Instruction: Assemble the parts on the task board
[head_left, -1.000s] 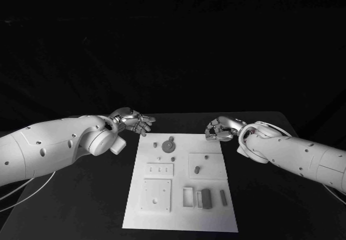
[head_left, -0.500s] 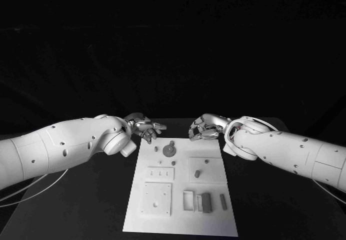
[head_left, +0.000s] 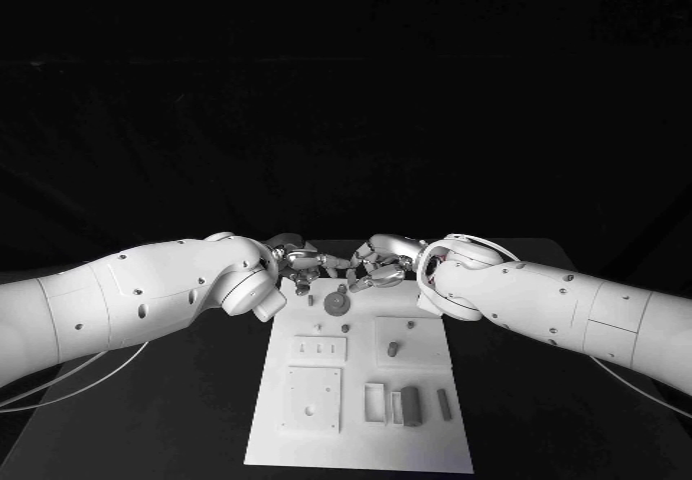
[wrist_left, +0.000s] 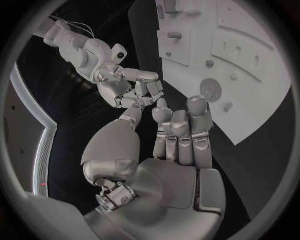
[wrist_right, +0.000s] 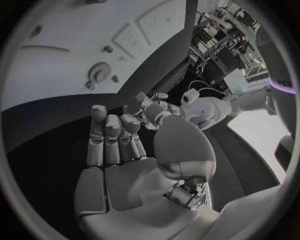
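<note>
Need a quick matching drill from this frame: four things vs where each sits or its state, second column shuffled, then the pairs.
Things:
1. round disc part
2. left hand
3. right hand
4. dark upright block

Places or states:
A. near end of the task board, right of centre
B. far end of the board, flat on it
C. over the board's far right corner, holding nothing
D. over the board's far left corner, holding nothing

Pairs: 1-B, 2-D, 3-C, 4-A
</note>
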